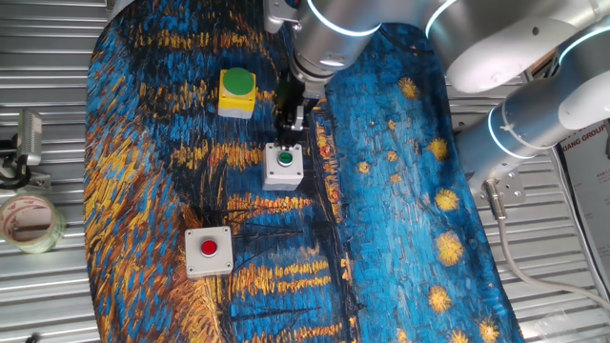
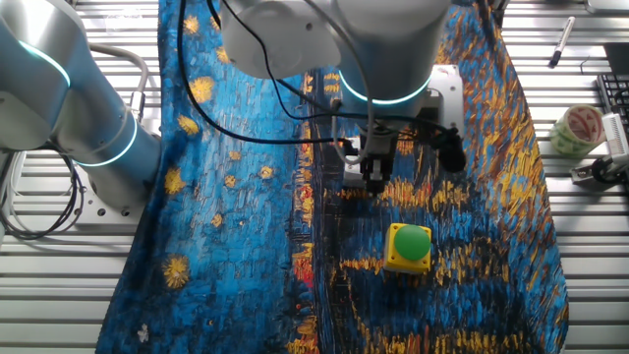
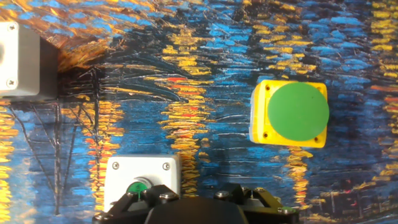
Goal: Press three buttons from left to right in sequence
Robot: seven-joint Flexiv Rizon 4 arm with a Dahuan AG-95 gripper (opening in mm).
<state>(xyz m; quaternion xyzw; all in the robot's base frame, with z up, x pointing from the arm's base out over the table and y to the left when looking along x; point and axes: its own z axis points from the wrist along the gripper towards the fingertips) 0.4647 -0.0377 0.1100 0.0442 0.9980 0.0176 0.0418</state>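
Note:
The yellow box with a big green dome [image 1: 236, 88] stands at the far end of the row on the painted cloth. It also shows in the other fixed view [image 2: 409, 246] and the hand view [image 3: 290, 112]. The grey-white box with a small green button [image 1: 284, 163] is in the middle, and the hand view shows it too [image 3: 142, 180]. The grey-white box with a red button [image 1: 209, 251] is nearest the front; in the hand view [image 3: 18, 61] only its edge shows. My gripper [image 1: 289, 129] hangs just above the far edge of the small green button box. Its fingertips are not distinct.
A roll of tape [image 1: 29, 222] lies on the slatted metal table left of the cloth, with a metal clamp [image 1: 29, 138] beside it. The robot's base and white arm links [image 1: 534, 114] stand at the right. A pen [image 2: 562, 39] lies off the cloth.

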